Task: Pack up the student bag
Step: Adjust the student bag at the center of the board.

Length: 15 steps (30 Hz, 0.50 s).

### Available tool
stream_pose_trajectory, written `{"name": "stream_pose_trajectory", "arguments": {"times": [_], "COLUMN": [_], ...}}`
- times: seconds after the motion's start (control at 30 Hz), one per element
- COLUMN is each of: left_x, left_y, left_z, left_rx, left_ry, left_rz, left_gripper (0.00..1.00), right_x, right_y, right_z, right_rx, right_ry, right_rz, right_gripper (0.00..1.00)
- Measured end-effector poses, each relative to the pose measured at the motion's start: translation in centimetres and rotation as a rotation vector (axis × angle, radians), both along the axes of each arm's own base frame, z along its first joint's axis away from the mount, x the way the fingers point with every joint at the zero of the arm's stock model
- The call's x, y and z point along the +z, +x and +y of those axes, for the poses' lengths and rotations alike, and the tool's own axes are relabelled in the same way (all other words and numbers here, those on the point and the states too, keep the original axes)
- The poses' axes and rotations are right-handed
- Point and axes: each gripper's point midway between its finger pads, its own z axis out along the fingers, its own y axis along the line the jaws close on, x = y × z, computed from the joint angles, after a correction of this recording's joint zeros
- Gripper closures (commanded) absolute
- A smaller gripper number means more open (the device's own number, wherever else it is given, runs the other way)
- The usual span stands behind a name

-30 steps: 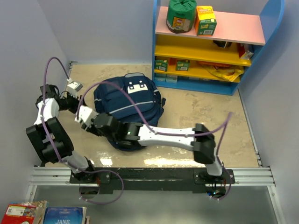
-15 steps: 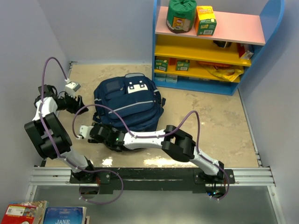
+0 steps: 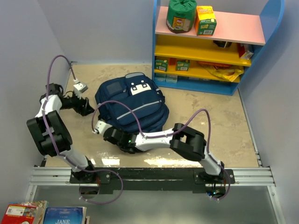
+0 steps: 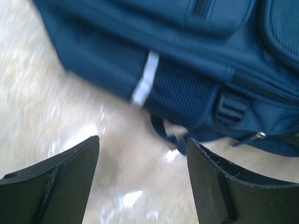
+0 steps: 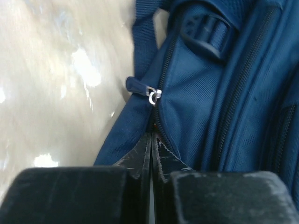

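Observation:
The student bag, navy blue with white patches, lies flat on the floor in the middle of the top view. My right gripper is at its near left corner. In the right wrist view it is shut, its tips pressed against a zipper seam of the bag, just below the metal zipper slider. I see nothing between the jaws. My left gripper is open and empty over bare floor beside the bag's left side, not touching it.
A blue shelf unit with pink and yellow shelves holds boxes and packets at the back right. Grey walls close in left and right. Books lie below the arm rail at the lower left.
My right gripper has swung from the floor left of the bag back to its near left corner. My left gripper has moved right, closer to the bag. The bag shifted slightly.

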Motion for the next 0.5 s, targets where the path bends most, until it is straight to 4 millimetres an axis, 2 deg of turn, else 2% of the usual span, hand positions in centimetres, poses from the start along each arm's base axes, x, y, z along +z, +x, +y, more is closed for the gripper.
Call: {"name": "stream_pose_trajectory", "arguments": {"times": [0.13,0.33,0.43,0.5], "left_x": [1.2,3.2,3.3,2.7], "left_y": [2.0,4.6,4.8,4.6], "left_z": [-3.9,-9.7,-11.6,-12.1], "left_rx": [-0.090,-0.227,-0.285,-0.321], "left_ry": [0.015,0.059,0.073,0.091], "left_rz": [-0.070,-0.168,-0.190,-0.195], "left_gripper": [0.19,0.19,0.19,0.19], "right_x": [0.0,-0.3,0.0,0.4], "right_y": [-1.5,-2.5,-2.7,-2.0], "right_z": [-3.2,-7.2,-9.9,-12.5], "right_rx": [-0.049,-0.123,-0.160,-0.200], "right_ry": [0.050,0.095,0.129,0.134], "right_rz": [0.088,0.167,0.212,0.229], "right_gripper": [1.00,1.00,1.00,1.00]}}
